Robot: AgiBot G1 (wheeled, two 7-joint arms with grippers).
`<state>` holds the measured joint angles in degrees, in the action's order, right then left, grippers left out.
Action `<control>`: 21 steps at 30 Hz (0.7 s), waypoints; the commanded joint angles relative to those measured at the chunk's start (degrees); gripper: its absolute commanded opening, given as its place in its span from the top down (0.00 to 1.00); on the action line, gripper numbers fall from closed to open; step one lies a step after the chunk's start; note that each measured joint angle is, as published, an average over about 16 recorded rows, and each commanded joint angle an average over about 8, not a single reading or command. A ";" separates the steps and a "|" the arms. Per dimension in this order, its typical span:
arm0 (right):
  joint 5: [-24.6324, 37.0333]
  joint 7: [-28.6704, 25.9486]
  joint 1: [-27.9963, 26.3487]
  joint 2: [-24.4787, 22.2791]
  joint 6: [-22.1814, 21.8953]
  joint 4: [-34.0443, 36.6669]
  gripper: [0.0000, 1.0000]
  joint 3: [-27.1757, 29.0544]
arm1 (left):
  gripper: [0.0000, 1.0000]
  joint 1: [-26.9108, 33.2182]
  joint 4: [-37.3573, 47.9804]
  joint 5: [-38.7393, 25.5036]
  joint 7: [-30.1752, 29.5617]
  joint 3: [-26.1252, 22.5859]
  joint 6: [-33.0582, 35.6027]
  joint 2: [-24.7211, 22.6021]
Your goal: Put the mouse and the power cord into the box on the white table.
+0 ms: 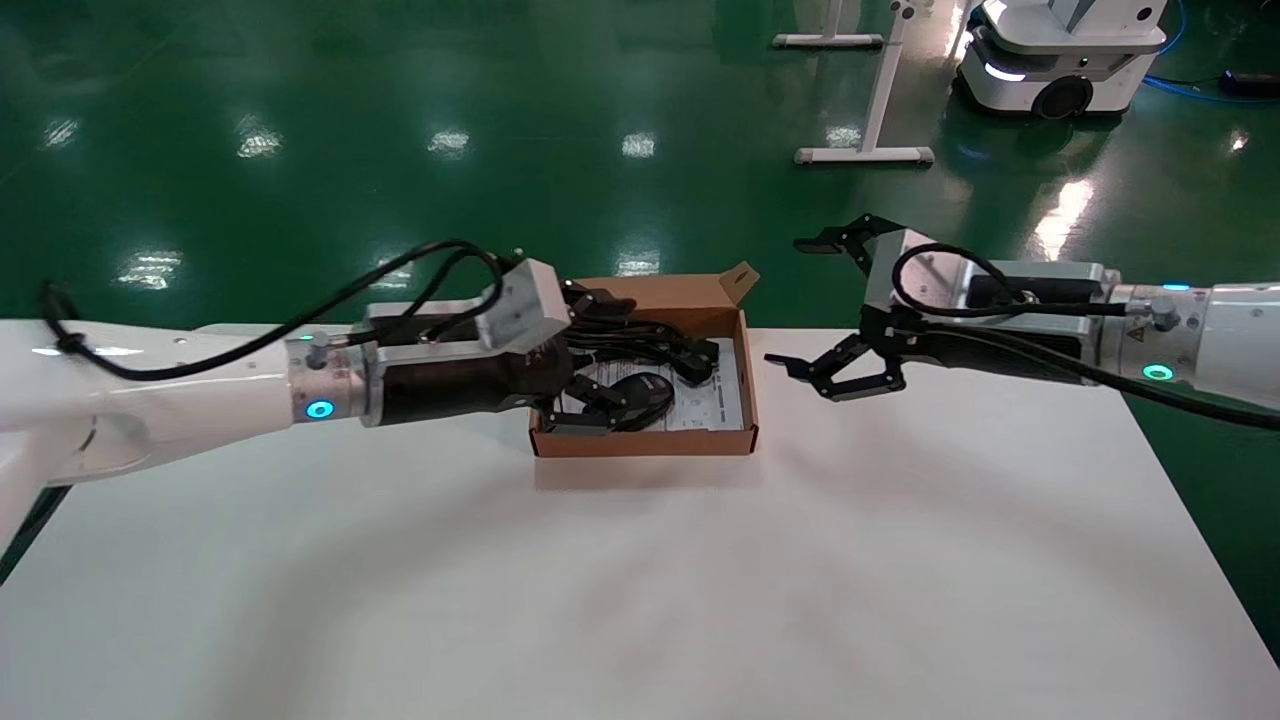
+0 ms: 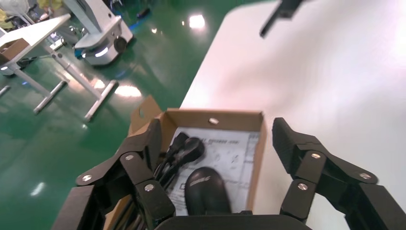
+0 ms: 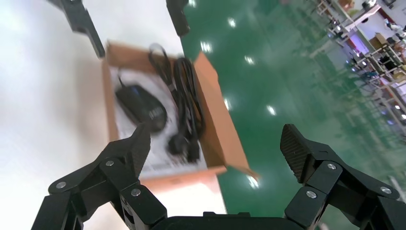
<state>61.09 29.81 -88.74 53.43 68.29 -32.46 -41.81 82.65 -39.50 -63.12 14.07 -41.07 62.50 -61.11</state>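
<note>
My left gripper [image 1: 592, 362] hangs over the box [image 1: 650, 440] on the white table [image 1: 640, 580], fingers spread; mouse [image 1: 640, 393] and power cord [image 1: 660, 345] lie inside. My right gripper [image 1: 835, 305] gapes beside the box.

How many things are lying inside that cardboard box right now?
2. The mouse lies on the printed sheet in the box, toward the robot's side. The power cord lies beside it along the far wall. Anything under the left gripper may be hidden.
</note>
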 commanded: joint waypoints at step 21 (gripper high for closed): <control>-11.30 -23.83 15.97 -10.82 10.23 -24.16 0.00 15.16 | 0.00 -12.63 -20.42 12.73 -14.87 15.00 13.90 15.63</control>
<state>49.78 5.96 -72.76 42.61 78.52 -56.64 -26.65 70.01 -59.93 -50.37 -0.81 -26.05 76.40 -45.47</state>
